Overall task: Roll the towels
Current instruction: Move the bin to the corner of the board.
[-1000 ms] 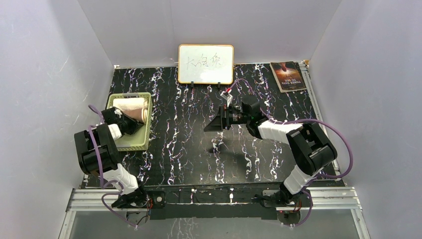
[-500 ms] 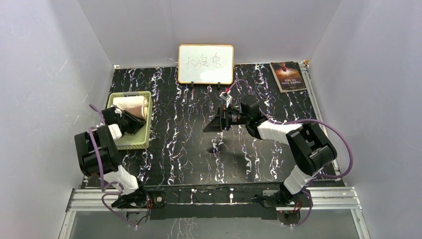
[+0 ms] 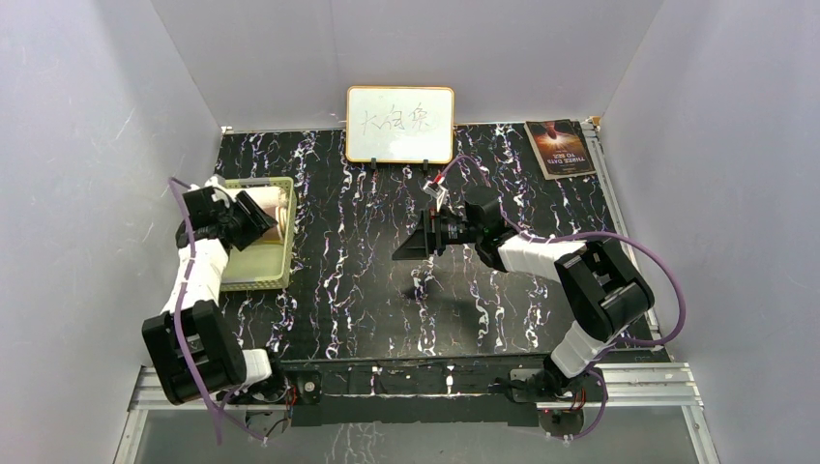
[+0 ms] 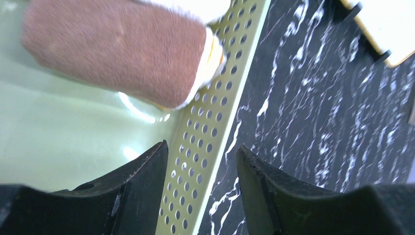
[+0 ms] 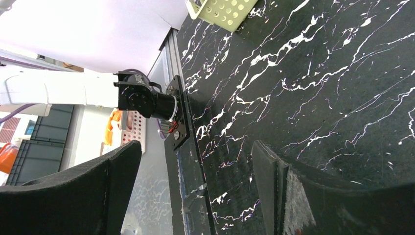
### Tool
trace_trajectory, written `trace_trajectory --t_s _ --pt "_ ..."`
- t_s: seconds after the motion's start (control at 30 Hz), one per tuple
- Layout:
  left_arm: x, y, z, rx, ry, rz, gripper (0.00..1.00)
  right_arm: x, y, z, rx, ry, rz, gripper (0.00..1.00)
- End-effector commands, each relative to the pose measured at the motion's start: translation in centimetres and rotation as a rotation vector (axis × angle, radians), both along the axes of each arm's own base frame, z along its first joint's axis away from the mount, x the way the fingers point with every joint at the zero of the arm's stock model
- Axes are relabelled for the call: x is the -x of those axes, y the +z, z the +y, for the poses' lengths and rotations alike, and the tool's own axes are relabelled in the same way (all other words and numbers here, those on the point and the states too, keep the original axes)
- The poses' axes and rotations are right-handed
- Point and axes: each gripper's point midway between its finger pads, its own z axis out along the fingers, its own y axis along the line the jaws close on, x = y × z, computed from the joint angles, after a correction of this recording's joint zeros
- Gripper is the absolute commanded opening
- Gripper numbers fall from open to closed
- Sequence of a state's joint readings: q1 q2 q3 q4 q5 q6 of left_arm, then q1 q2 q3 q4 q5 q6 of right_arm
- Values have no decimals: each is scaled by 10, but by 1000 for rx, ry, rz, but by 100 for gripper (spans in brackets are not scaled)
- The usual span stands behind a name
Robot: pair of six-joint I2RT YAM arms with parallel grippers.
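A rolled brown-and-orange towel (image 4: 122, 49) lies in the pale green basket (image 4: 210, 98), its end against the perforated wall. A cream towel (image 4: 193, 6) shows just behind it. From above, the roll (image 3: 273, 203) sits at the basket's far end. My left gripper (image 4: 201, 161) is open and holds nothing; it hovers over the basket's right wall, short of the roll. In the top view the left gripper (image 3: 253, 218) points right over the basket (image 3: 259, 275). My right gripper (image 3: 411, 244) hangs open and empty above the table's middle, also seen as the right gripper (image 5: 195, 161).
A whiteboard (image 3: 399, 124) stands at the back centre. A dark booklet (image 3: 559, 147) lies at the back right corner. White walls close in three sides. The basket's corner (image 5: 222, 10) and the left arm's base (image 5: 147, 98) show in the right wrist view.
My left gripper has opened and let go of the rolled towel, which stays in the basket. The left arm has risen. The right gripper has drifted slightly left.
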State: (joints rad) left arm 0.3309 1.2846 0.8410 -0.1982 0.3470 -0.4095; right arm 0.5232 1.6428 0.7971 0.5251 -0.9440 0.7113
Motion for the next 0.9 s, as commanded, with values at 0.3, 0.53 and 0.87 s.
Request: trace_trajectory --t_s 0.3,0.53,0.87 --pt "15 -54 -29 -149 -165 189 52 -3 9 4 -13 3 -67 83" --pt "14 -74 -28 -215 -206 271 30 -3 4 4 -7 5 -58 83" --pt "-34 -80 -26 -270 -308 277 0 -7 3 6 -7 0 -59 83"
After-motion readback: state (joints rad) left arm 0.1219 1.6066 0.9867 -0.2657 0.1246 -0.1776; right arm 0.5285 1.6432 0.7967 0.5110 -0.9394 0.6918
